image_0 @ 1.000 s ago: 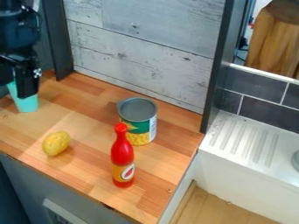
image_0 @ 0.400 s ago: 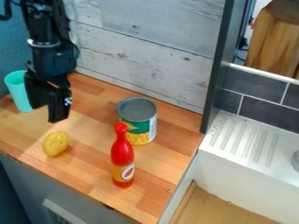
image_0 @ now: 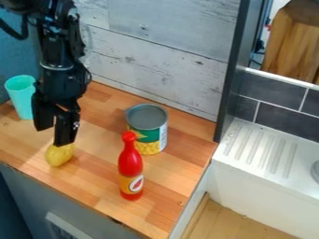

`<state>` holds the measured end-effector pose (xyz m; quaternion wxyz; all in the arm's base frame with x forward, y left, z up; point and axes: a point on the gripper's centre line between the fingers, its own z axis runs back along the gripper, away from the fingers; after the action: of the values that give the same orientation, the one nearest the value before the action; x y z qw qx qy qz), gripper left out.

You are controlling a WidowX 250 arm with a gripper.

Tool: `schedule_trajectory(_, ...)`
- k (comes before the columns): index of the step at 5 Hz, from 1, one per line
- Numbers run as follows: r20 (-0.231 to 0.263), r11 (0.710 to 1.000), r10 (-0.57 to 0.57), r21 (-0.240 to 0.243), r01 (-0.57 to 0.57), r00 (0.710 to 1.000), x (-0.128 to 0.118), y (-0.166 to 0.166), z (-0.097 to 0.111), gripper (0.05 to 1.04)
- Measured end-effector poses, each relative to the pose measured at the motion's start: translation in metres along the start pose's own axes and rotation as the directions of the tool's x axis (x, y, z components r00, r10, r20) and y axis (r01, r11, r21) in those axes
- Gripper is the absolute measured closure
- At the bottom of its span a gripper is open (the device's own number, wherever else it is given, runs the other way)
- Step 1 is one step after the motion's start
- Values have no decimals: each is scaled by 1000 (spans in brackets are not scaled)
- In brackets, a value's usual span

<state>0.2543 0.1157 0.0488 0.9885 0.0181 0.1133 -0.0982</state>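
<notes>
The black gripper (image_0: 53, 135) hangs open at the left of the counter, its two fingers apart with nothing seen between them. Just below its fingertips lies a yellow potato-like object (image_0: 58, 156), whose top edge is partly hidden by one finger. A turquoise cup (image_0: 21, 99) stands to the left, behind the gripper. Right of the gripper is an open-topped can (image_0: 148, 133) with a green and yellow label. In front of the can a red bottle (image_0: 130, 164) stands upright.
The wooden counter (image_0: 100, 179) is backed by a grey plank wall (image_0: 152, 51). A dark upright post (image_0: 233, 70) rises at its right back corner. Beyond it are a white ribbed drainboard (image_0: 259, 151) and dark tiles (image_0: 283, 116).
From the upper left the gripper has moved right and down, ending above the yellow object. The cup, partly covered before, is more exposed; the objects have not moved.
</notes>
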Motion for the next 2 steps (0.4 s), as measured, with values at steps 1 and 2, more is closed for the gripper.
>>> schedule_trajectory(1,-50,1000,3,12,-2,999,4,-1,-16,83)
schedule_trajectory(2,-65,1000,-8,14,9,998,8,-4,-24,83)
